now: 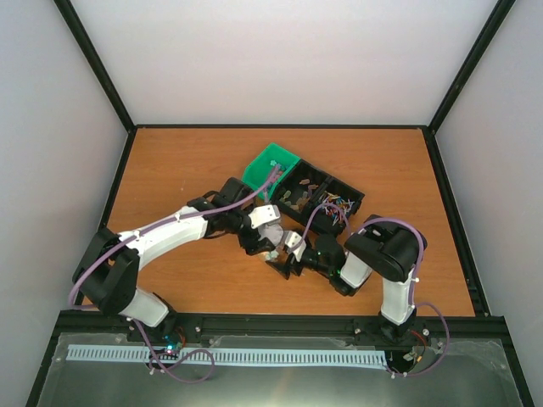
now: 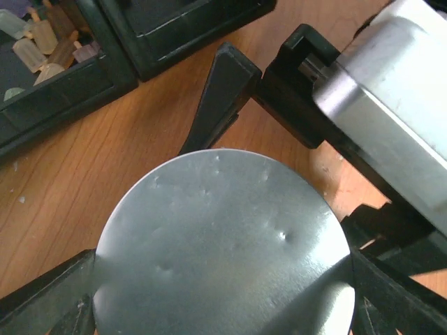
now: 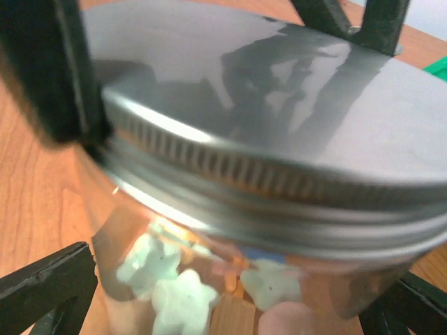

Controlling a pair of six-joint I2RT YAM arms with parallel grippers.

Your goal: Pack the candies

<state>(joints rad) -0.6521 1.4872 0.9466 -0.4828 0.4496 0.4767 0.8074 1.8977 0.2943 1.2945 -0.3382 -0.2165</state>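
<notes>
Jar [image 3: 122,230]: standing upright on the table [image 1: 187,161], near its middle, on the near side of the trays. Its wall is clear.
Lid [image 2: 223,244]: sitting on the jar's mouth. It is plain silver metal with a ribbed rim and a few small dents on top.
Candies [image 3: 178,296]: lying inside the jar under the lid. Pale green, white, blue and pink pieces are showing through the glass.
Left gripper [image 2: 223,296]: reaching in from the left and hanging over the jar. Its fingers [image 2: 49,296] are clamping the lid's rim from two opposite sides.
Right gripper [image 3: 223,307]: reaching in from the right at the level of the glass. Its jaws are standing wide, one on each side of the jar's wall below the lid. It cannot be told whether they are touching the glass.
Green tray [image 1: 270,163]: sitting just beyond the jar, at the left end of the tray row.
Black trays [image 1: 335,180]: lying directly right of the green tray. They are holding pale and brown pieces and thin coloured sticks.
</notes>
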